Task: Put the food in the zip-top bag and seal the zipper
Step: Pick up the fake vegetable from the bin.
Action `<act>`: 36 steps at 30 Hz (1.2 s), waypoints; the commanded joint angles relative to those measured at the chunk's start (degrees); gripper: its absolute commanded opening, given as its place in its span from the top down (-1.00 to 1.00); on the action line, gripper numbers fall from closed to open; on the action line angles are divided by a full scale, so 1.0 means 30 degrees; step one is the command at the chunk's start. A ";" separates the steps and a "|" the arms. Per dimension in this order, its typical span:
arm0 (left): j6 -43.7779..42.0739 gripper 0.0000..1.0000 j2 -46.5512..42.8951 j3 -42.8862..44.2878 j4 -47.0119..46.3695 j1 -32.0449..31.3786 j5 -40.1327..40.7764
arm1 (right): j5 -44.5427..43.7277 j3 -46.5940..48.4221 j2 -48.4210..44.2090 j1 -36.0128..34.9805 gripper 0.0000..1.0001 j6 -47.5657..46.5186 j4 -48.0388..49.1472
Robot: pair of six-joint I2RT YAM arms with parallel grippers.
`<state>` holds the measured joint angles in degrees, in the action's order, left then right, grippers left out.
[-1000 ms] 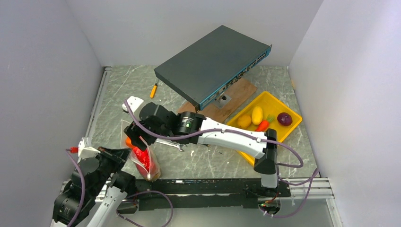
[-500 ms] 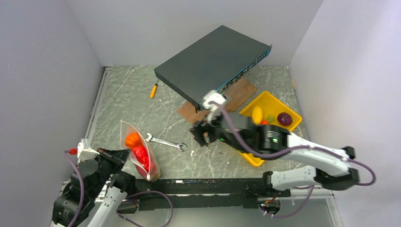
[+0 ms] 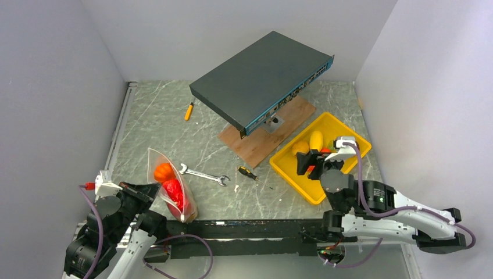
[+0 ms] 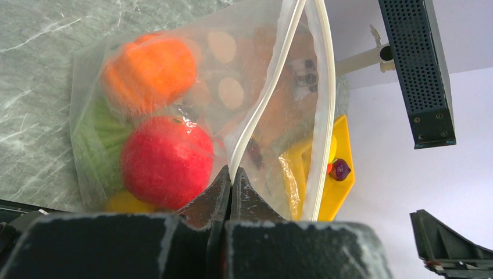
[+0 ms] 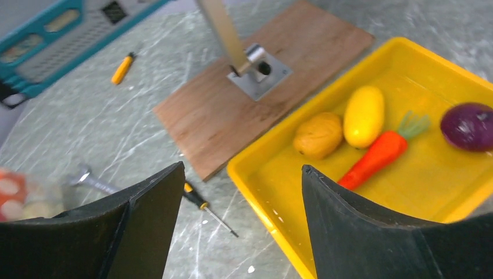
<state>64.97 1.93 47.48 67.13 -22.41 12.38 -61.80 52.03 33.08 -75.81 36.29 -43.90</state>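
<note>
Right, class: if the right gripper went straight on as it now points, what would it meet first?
Most likely the yellow tray, at its near rim before the potato; the open right gripper aims there. Depth is unclear, so possibly the table just short.

Straight ahead of the left gripper [image 4: 229, 180] lies the zip-top bag [image 4: 244, 64], its zipper [image 4: 264, 99] caught between the fingertips. Inside it the pepper [image 4: 165, 160] sits nearest, the pumpkin [image 4: 148, 72] beyond it and the cabbage [image 4: 96, 145] to their left. Ahead of the right gripper [image 5: 242, 168] is the tray [image 5: 273, 174], holding two potatoes [image 5: 318, 135], the carrot [image 5: 375, 157] and, farthest right, the onion [image 5: 470, 126]. A screwdriver [image 5: 203, 203] lies just left of the tray, a wrench [image 5: 93, 180] farther left.
</note>
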 commanded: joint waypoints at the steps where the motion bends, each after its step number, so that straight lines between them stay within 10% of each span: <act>1: -0.0228 1.00 -0.0078 0.0084 -0.0398 0.0008 0.0137 | -0.2343 -0.1630 0.0006 0.1021 -0.49 0.3388 -0.0653; 14: -0.0043 1.00 -0.0201 0.0211 -0.0015 0.0015 0.0347 | 1.4818 -0.3132 0.6566 1.6581 -0.38 0.0854 0.6897; 36: -0.0503 1.00 0.0652 0.0377 -0.0111 0.0003 0.0122 | 1.9452 -0.6048 1.3679 2.1673 -0.45 0.3078 1.3240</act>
<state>64.42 2.13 47.83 68.05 -22.41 12.93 -6.04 34.35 71.94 -11.18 45.52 -10.37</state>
